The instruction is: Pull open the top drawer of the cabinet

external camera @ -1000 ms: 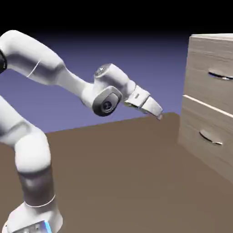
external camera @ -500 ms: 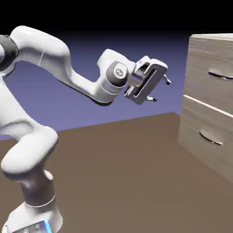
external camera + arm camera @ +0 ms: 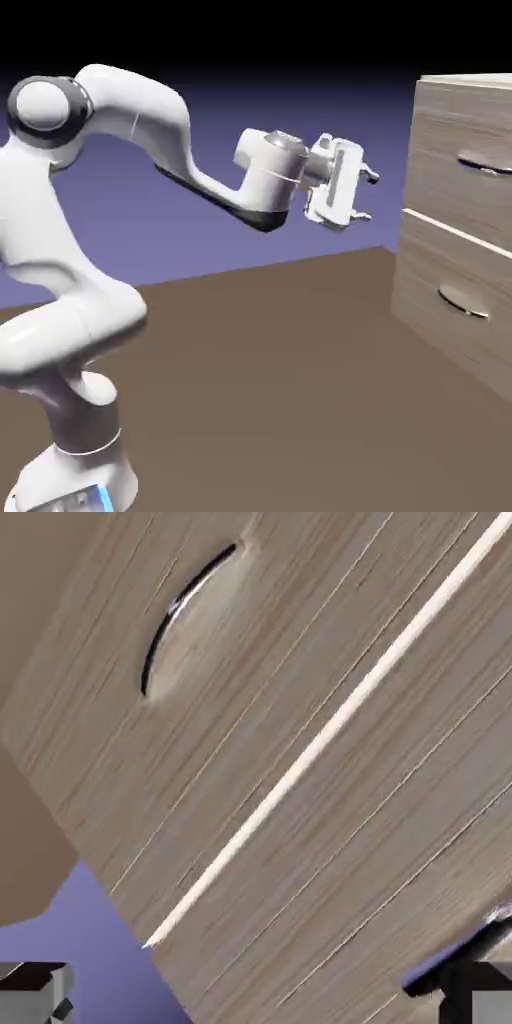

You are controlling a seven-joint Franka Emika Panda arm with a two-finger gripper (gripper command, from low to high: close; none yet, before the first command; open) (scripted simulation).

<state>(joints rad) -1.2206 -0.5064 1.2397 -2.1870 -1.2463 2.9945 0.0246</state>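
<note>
White arm rises from the exterior view's lower left and reaches right over the brown surface; its pincer points level at the cabinet, fingers spread wide and holding nothing, well short of the wood; the top drawer sits shut at the far right, its silver handle untouched, above the lower drawer; in the hand view the wood-grain fronts fill the frame, tilted.
</note>
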